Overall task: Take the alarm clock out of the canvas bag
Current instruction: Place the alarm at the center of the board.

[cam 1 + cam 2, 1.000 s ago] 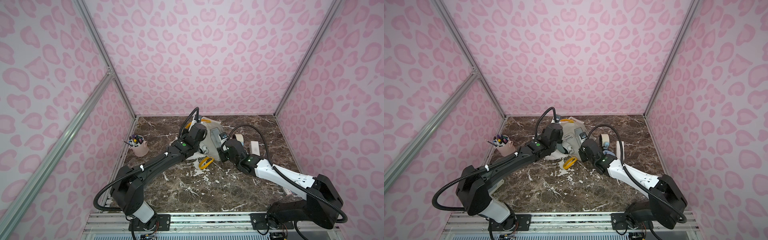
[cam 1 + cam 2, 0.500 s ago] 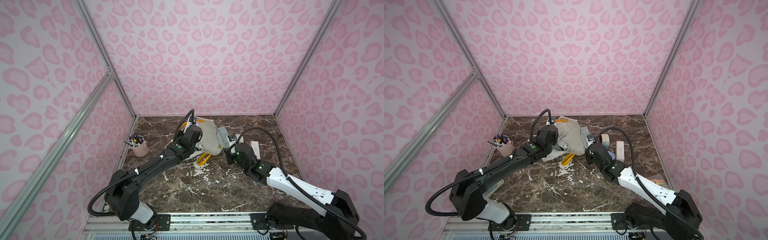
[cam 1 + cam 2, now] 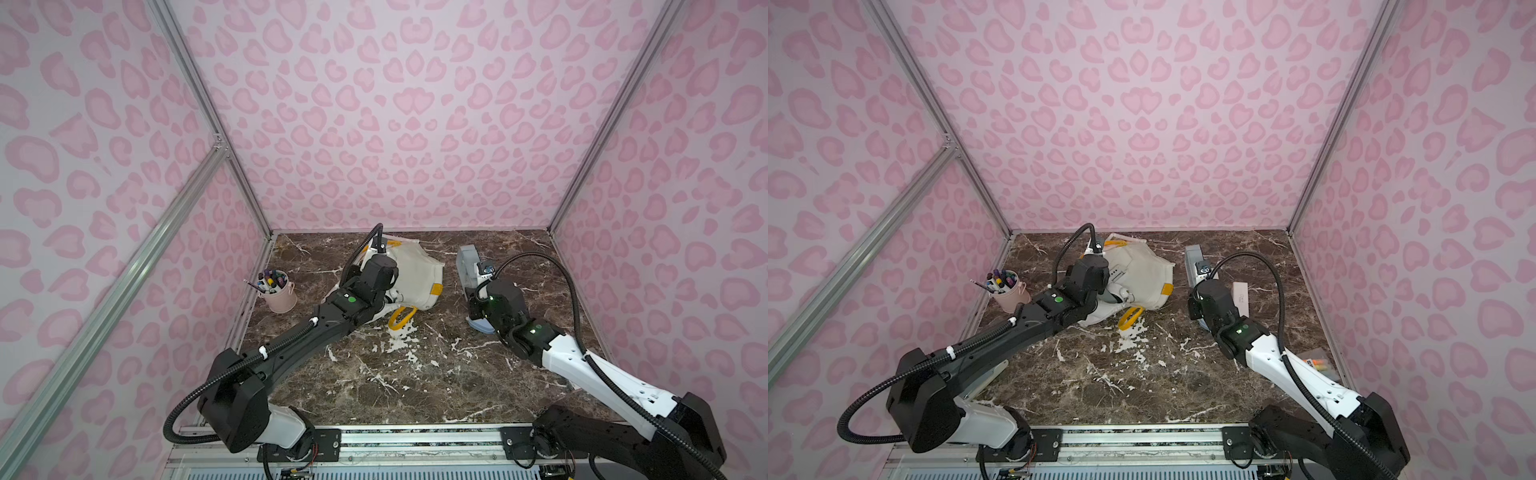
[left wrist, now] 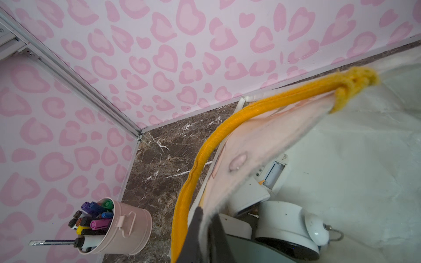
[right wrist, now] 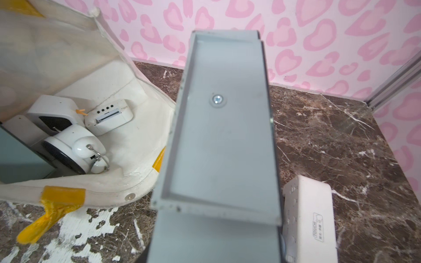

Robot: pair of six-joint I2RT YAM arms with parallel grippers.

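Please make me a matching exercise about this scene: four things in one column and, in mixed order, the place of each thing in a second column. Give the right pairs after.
Things
1. round white alarm clock
2. pink pen bucket
3. grey slab
4. white box marked TOUCH

Places
A. flat on the marble table, beside the right arm
B. inside the canvas bag
C. at the table's left edge
D. at the tip of the right arm, outside the bag

Pairs: 1-B, 2-C, 3-D, 4-A
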